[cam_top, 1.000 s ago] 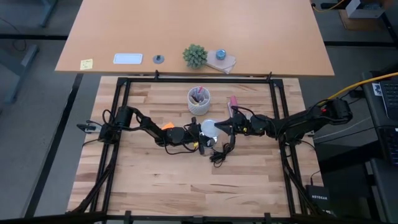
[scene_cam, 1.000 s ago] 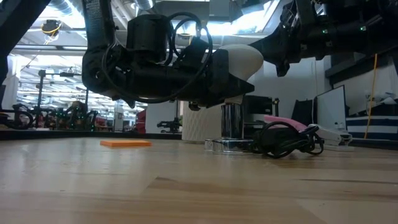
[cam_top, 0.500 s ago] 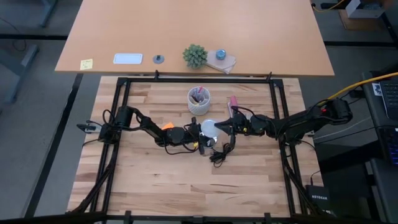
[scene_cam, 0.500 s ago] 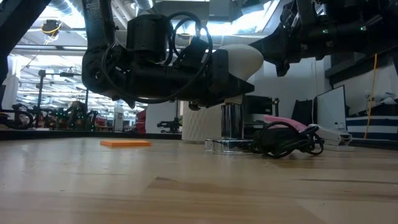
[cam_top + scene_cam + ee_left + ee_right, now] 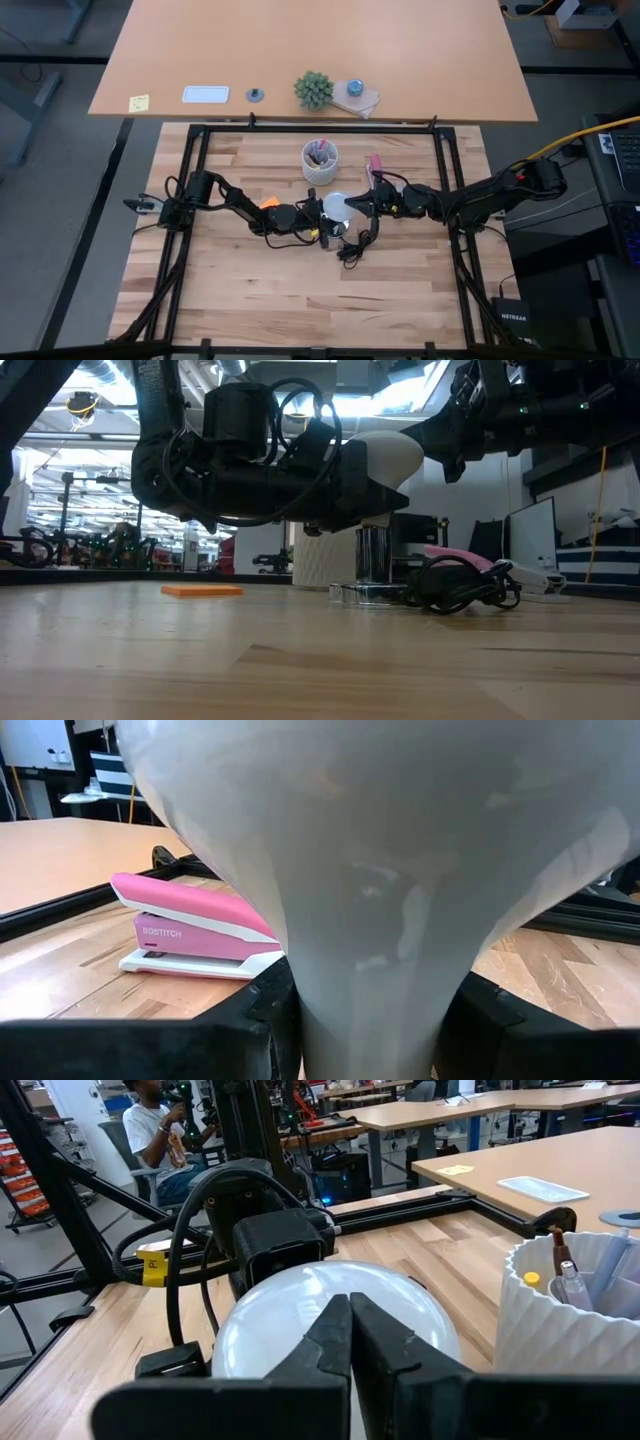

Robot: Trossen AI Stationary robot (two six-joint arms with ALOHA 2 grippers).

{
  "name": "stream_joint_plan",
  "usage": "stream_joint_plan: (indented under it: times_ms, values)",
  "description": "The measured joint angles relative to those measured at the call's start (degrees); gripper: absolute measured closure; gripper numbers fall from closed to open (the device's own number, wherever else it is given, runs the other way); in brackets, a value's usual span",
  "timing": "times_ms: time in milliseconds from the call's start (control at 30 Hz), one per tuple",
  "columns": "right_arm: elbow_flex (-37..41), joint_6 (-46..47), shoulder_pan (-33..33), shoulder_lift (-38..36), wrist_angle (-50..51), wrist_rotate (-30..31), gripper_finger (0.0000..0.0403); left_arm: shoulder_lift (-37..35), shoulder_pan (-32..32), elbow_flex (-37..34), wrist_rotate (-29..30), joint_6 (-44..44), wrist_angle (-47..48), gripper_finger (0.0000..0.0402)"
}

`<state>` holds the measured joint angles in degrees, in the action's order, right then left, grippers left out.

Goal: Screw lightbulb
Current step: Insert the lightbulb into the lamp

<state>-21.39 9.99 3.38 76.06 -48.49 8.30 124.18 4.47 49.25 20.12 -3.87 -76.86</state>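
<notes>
Mid-table, I see the left gripper (image 5: 322,217) clamped around the narrow neck of the lightbulb (image 5: 336,207), holding it above the silvery fitting (image 5: 372,555). The right gripper (image 5: 358,205), fingers pressed together and empty, sits against the bulb's rounded end, near the white cup (image 5: 320,160).

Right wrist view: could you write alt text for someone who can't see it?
The right gripper, fingers shut, touches the dome of a white lightbulb gripped by the left gripper. A white cup of pens stands on the table, a seated person beyond.
</notes>
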Motion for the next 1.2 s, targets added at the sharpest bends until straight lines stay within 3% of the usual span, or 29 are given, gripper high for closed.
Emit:
stream_joint_plan:
  times_ms: [1067,1200]
  values:
    - [0.0,-0.1,0.0,0.0,0.0,-0.3,0.0401,-0.2,-0.1,0.0,0.6,-2.1,2.7,0.0248]
    - [0.0,-0.1,0.0,0.0,0.1,-0.4,0.0401,0.1,-0.1,-0.1,0.7,-2.2,3.6,0.0230]
